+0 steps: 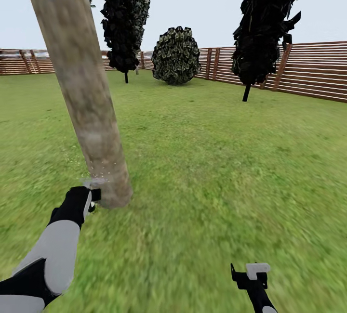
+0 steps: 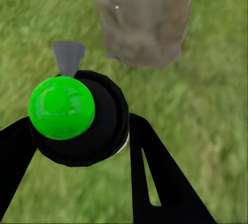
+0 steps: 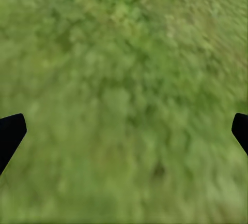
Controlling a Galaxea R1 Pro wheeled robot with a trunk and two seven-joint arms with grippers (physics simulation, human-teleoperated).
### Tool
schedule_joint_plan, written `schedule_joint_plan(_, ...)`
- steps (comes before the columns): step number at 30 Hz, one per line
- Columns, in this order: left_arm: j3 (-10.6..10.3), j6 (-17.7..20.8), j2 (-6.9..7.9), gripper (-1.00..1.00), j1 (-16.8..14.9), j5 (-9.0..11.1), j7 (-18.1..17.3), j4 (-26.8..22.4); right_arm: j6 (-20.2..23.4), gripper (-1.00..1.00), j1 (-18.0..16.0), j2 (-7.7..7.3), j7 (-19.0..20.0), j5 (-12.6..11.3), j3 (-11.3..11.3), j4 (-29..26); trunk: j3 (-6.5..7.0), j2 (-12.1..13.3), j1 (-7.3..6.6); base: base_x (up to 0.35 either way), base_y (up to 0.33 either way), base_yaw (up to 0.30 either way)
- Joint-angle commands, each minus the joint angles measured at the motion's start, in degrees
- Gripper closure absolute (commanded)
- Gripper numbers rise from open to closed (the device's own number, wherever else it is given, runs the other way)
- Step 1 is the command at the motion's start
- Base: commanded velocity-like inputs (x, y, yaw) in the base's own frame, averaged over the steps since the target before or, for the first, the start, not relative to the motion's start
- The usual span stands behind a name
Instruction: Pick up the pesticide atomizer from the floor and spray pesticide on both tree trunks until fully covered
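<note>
A thick, mottled grey-tan tree trunk (image 1: 82, 86) leans across the left of the head view, with its base on the grass. My left gripper (image 1: 89, 199) is at that base, shut on the pesticide atomizer (image 1: 95, 194). In the left wrist view the atomizer (image 2: 98, 131) is a round black body with a green spot, and its grey nozzle points at the trunk (image 2: 142, 22). Tiny white pesticide specks (image 1: 99, 171) dot the lower trunk. My right gripper (image 1: 250, 274) hangs open over bare grass at the lower right, with its fingertips (image 3: 10, 133) far apart.
Green lawn stretches ahead to a reddish-brown slat fence (image 1: 308, 70). Two dark thin-stemmed conifers (image 1: 125, 14) (image 1: 265, 24) and a round bush (image 1: 176, 56) stand far off near the fence.
</note>
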Motion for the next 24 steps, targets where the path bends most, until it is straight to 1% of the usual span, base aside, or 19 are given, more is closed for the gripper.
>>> schedule_joint_plan(1, 0.0, 2.0, 1.24, 1.0, -0.3, 0.4, -0.4, -0.9, -0.1, -1.0, 0.0, -0.01, -0.5, 0.1, 0.5, 0.0, -0.05, 0.0, -0.01, 0.0, 0.0, 0.006)
schedule_joint_plan(2, -0.1, 3.5, 1.4, 1.0, -0.5, 0.4, -0.7, -1.3, -0.1, -1.0, 0.0, -0.01, -0.5, 0.1, 0.4, 0.0, -0.05, 0.0, -0.01, 0.0, 0.0, 0.002)
schedule_joint_plan(4, -1.5, 4.4, 0.83, 1.0, -0.7, 0.4, -0.9, -1.5, -0.1, -1.0, 0.0, -0.01, -0.5, 0.1, 0.4, 0.0, -0.05, 0.0, -0.01, 0.0, 0.0, 0.001)
schedule_joint_plan(5, -3.5, 4.6, -0.03, 1.0, -0.8, 0.4, -0.9, -1.6, -0.1, -1.0, 0.0, -0.01, -0.5, 0.1, 0.4, 0.0, -0.05, 0.0, -0.01, 0.0, 0.0, 0.0)
schedule_joint_plan(6, -6.0, 4.9, -1.43, 1.0, -0.9, 0.5, -0.9, -1.7, -0.1, -1.0, 0.0, -0.01, -0.5, 0.1, 0.4, 0.0, -0.05, 0.0, -0.01, 0.0, 0.0, 0.0)
schedule_joint_plan(7, -7.0, 5.1, -2.25, 1.0, -1.1, 0.5, -0.9, -1.8, -0.1, -1.0, 0.0, -0.01, -0.5, 0.1, 0.4, 0.0, -0.05, 0.0, -0.01, 0.0, 0.0, 0.0)
schedule_joint_plan(8, -7.4, 5.4, -2.44, 1.0, -1.6, 0.6, -0.9, -2.0, -0.1, -1.0, 0.0, -0.01, -0.5, 0.1, 0.4, 0.0, -0.05, 0.0, -0.01, 0.0, 0.0, 0.0)
schedule_joint_plan(9, -7.4, 5.8, -2.32, 1.0, -2.0, 0.7, -0.9, -2.3, -0.1, -1.0, 0.0, -0.01, -0.5, 0.1, 0.4, 0.0, -0.05, 0.0, -0.01, 0.0, 0.0, 0.0)
schedule_joint_plan(10, -7.4, 6.3, -2.02, 1.0, -2.3, 0.8, -0.9, -2.8, -0.1, -1.0, 0.0, -0.01, -0.5, 0.1, 0.4, 0.0, -0.05, 0.0, -0.01, 0.0, 0.0, 0.0)
schedule_joint_plan(13, -7.1, 8.4, 2.92, 1.0, -3.0, 2.8, -1.1, -5.2, -0.1, -1.0, 0.0, -0.01, -0.5, 0.1, 0.4, 0.0, -0.05, 0.0, -0.01, 0.0, 0.0, 0.0)
schedule_joint_plan(15, -7.2, 9.1, 4.39, 1.0, -3.1, 3.8, -1.3, -5.5, -0.1, -1.0, 0.0, -0.01, -0.5, 0.1, 0.5, 0.0, -0.05, 0.0, -0.01, 0.0, 0.0, 0.0)
schedule_joint_plan(16, -7.5, 9.4, 4.72, 1.0, -2.8, 4.1, -1.4, -5.6, -0.1, -1.0, 0.0, -0.01, -0.5, 0.1, 0.5, 0.0, -0.05, 0.0, -0.01, 0.0, 0.0, 0.0)
schedule_joint_plan(20, -7.6, 9.5, 4.43, 1.0, -2.5, 4.3, -1.4, -5.6, -0.1, -1.0, 0.0, -0.01, -0.5, 0.1, 0.5, 0.0, -0.05, 0.0, -0.01, 0.0, -0.037, 0.0)
schedule_joint_plan(24, -7.8, 9.5, 4.26, 1.0, -2.4, 4.3, -1.4, -5.6, -0.1, -1.0, 0.0, -0.01, -0.5, 0.1, 0.5, 0.0, -0.05, 0.0, -0.01, 0.0, -0.247, 0.0)
